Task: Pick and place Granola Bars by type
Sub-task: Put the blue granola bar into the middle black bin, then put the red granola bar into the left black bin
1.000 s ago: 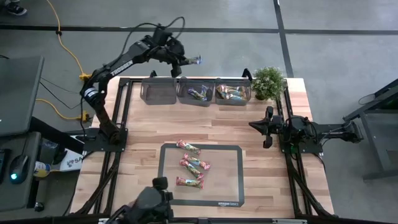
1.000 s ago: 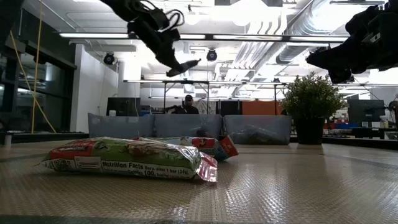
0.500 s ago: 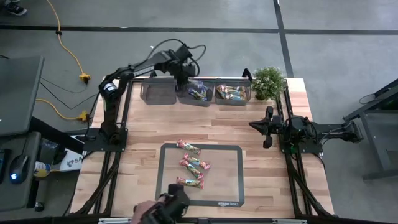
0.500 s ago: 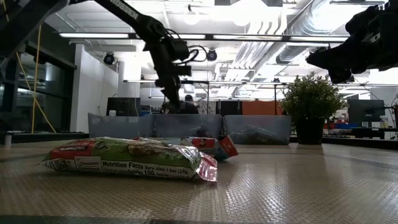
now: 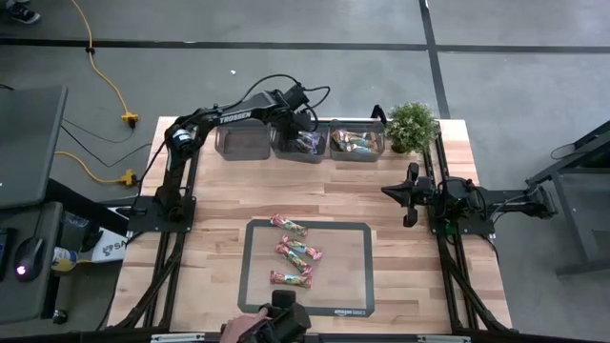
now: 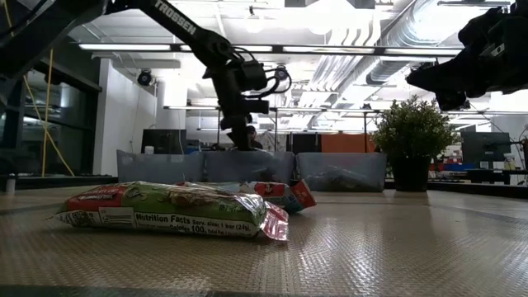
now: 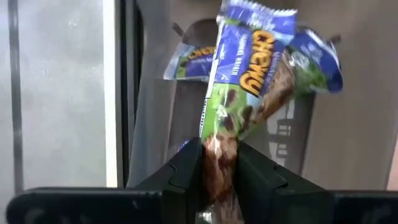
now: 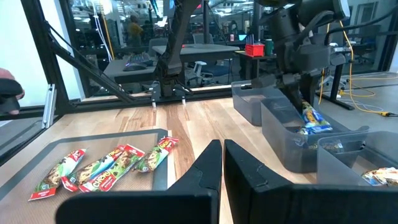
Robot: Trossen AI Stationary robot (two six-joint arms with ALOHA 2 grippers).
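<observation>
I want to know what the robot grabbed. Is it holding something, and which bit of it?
Yes. The left gripper pinches a blue granola bar by one crimped end of its wrapper, over the middle bin. The right gripper is shut on nothing.

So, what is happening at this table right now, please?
The robot is sorting granola bars into bins. The left end effector grips a blue granola bar by one end and holds it over the middle bin, where other blue bars lie. Red-and-green bars wait on the mat. The right end effector is shut and idle at the table's right side.
</observation>
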